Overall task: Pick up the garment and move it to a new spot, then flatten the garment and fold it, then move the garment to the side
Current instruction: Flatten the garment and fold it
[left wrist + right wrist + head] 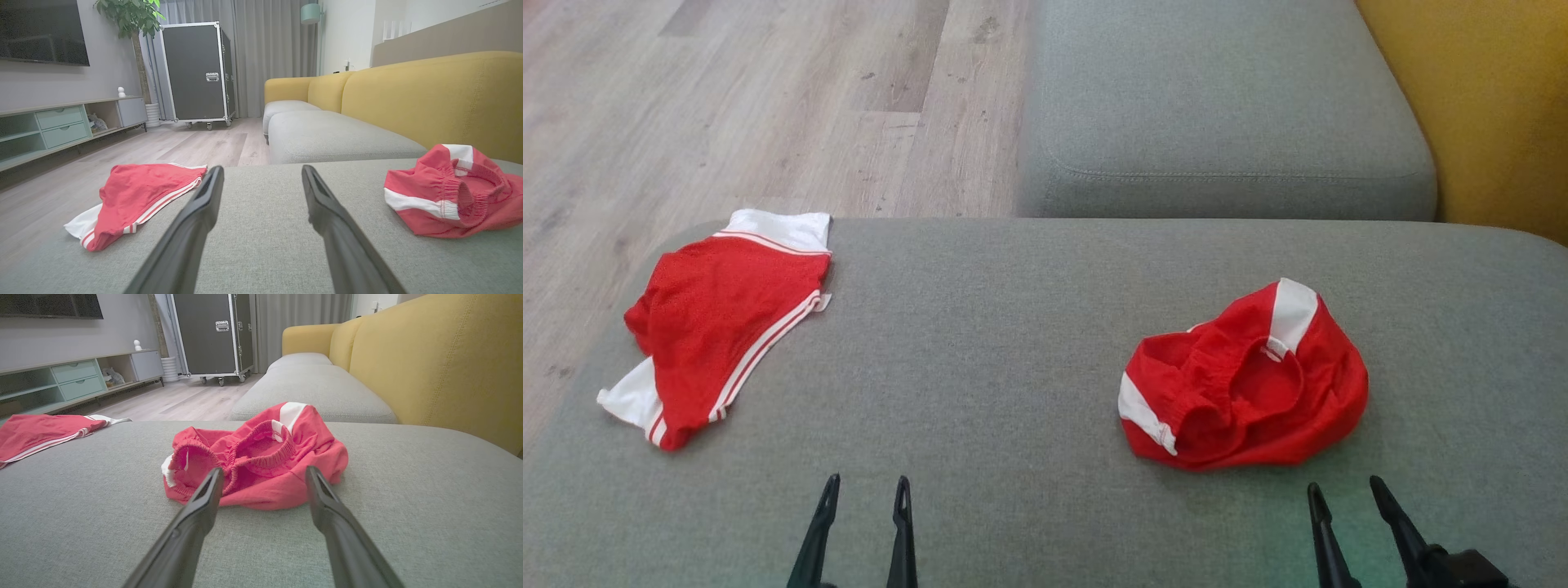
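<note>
Crumpled red garment (1245, 384) with white stripes lies bunched in a heap on the right half of the grey sofa seat (1013, 351), elastic waistband up and open. Not held, nothing touching it.

Right gripper (1344, 484) sits low over the seat just in front of the heap, jaws spread wide and empty. In the right wrist view both fingers point straight at the heap, and the tips look close to its near edge. I cannot tell if they touch it.

Left gripper (867, 482) is also released, jaws wide apart and empty. It is over bare seat fabric, well apart from both pieces of clothing.

Second red garment (719, 314) with white trim and double white stripes lies flat at the seat's left edge, well apart from the crumpled one. Its white end reaches the edge by the wooden floor (727, 106).

Another grey cushion (1225, 106) sits beyond the seat, with the yellow sofa back (1486, 106) to the right.

Left wrist view, farther back: black wheeled case (198, 71), potted plant (130, 16), low cabinet (61, 126) with pale green drawers, dark TV (41, 30) on the wall, grey curtains (269, 53).
</note>
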`<state>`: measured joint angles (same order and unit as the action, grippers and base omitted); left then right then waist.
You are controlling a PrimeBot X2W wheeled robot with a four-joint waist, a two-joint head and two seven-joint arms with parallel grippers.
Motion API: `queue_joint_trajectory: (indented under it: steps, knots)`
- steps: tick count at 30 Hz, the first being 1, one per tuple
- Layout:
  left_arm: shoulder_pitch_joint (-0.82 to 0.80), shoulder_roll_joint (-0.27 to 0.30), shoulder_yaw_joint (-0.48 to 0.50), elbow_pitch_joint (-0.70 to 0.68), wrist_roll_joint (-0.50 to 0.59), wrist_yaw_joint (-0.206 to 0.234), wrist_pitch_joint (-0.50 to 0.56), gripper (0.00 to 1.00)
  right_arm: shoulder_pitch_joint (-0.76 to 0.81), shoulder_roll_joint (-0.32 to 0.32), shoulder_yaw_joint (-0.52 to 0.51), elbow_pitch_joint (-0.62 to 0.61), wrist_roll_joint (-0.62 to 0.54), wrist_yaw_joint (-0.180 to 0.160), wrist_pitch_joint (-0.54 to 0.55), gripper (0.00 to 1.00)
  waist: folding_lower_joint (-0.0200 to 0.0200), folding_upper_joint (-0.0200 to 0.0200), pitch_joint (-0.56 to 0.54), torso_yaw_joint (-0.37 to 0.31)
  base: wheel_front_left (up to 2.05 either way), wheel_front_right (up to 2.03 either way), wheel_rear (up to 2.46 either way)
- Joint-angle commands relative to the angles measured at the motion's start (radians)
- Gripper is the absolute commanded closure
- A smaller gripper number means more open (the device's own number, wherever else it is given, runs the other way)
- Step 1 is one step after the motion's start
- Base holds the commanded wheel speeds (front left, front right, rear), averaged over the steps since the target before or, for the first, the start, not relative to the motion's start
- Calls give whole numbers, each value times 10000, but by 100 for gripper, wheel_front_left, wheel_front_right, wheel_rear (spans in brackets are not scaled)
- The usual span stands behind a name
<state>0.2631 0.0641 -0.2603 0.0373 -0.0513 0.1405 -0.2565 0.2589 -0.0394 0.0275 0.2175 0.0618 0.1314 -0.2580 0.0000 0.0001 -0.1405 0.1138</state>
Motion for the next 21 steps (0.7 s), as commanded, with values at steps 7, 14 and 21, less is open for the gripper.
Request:
queue_joint_trajectory:
  steps: [7,14,21]
  knots:
    - [-464,-134,250,57,-8,-87,-53,0,-318,-220,441,-428,99,-7,-38,0,0,-1,-27,-41,0,0,0]
    - [-482,-137,262,203,-67,-42,-53,0,-333,-255,499,-474,165,-7,-38,0,0,-1,-52,-133,0,0,0]
    - [-494,-138,226,412,-224,6,-53,0,-371,-275,496,-521,180,-7,-38,0,0,-1,-25,-223,0,0,0]
